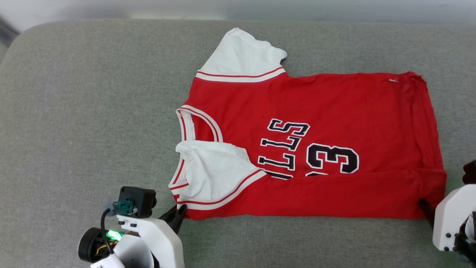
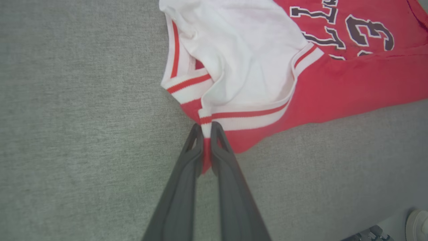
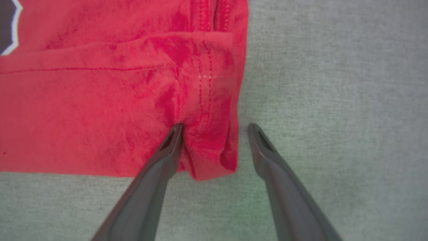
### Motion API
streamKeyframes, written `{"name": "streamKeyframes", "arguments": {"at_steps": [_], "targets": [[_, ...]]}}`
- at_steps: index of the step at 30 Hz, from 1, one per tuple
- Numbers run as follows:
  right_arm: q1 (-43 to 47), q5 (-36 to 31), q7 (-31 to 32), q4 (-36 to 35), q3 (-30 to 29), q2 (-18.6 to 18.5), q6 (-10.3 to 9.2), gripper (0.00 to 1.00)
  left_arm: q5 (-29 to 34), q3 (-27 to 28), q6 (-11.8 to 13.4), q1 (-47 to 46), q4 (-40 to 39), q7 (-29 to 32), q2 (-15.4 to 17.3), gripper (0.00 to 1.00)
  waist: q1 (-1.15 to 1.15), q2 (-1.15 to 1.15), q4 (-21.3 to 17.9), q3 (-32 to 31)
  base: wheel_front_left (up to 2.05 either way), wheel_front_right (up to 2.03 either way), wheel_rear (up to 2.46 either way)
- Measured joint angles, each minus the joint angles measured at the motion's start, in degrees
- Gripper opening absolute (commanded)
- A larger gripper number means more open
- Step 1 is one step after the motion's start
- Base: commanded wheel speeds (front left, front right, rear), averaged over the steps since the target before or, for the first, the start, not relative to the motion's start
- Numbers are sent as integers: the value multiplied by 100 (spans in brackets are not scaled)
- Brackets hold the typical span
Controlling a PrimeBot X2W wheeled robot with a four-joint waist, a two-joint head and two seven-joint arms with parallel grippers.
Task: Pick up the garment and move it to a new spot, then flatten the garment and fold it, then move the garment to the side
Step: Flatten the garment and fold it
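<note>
Left hand (image 2: 207, 126) pinches garment (image 2: 351, 83) corner — right hand (image 3: 216, 126) spread astride hem.

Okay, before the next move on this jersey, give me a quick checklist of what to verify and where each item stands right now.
1. Left claw shut on the garment at its near shoulder corner: ok.
2. Right claw gripping the hem corner: not ok; jaws open, one finger on the cloth, the other over the grey cushion.
3. Both cloth layers caught in the left claw: cannot tell.
4. Near edge folded over part of the lettering: ok.
5. Far sleeve tucked in: not ok; it sticks out past the body.
</note>
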Motion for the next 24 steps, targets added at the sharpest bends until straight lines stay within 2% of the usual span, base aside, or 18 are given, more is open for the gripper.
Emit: {"name": "streamKeyframes", "arguments": {"at_steps": [4, 5, 6, 7, 17, 24], "targets": [[-97, 53, 25, 179, 44, 4, -1, 100, 2, -33, 10, -12, 2, 70, 2, 0, 0, 0, 71, 121, 0, 0, 0], [-110, 86, 41, 224, 53, 2, -4, 75, 2, -44, 10, -15, 15, 94, 4, 0, 0, 0, 83, 142, 0, 0, 0], [-114, 90, 43, 258, 67, -16, -10, 75, 0, -55, 8, -17, 27, 98, 4, 0, -1, 0, 93, 159, 0, 0, 0], [-128, 91, 43, 296, 83, -38, -10, 0, -2, -60, -5, -17, 41, 101, 5, 0, -1, 0, 101, 174, 0, 0, 0], [-259, 188, -118, 559, 167, -56, 1, 0, -85, -133, -159, 35, 252, 218, 209, 0, -1, 0, 19, -93, 0, 0, 0], [109, 498, 182, 174, 108, -171, 2, 0, -256, -73, -122, 453, 255, 141, 396, 0, -1, 0, -113, -539, 0, 0, 0]]}}
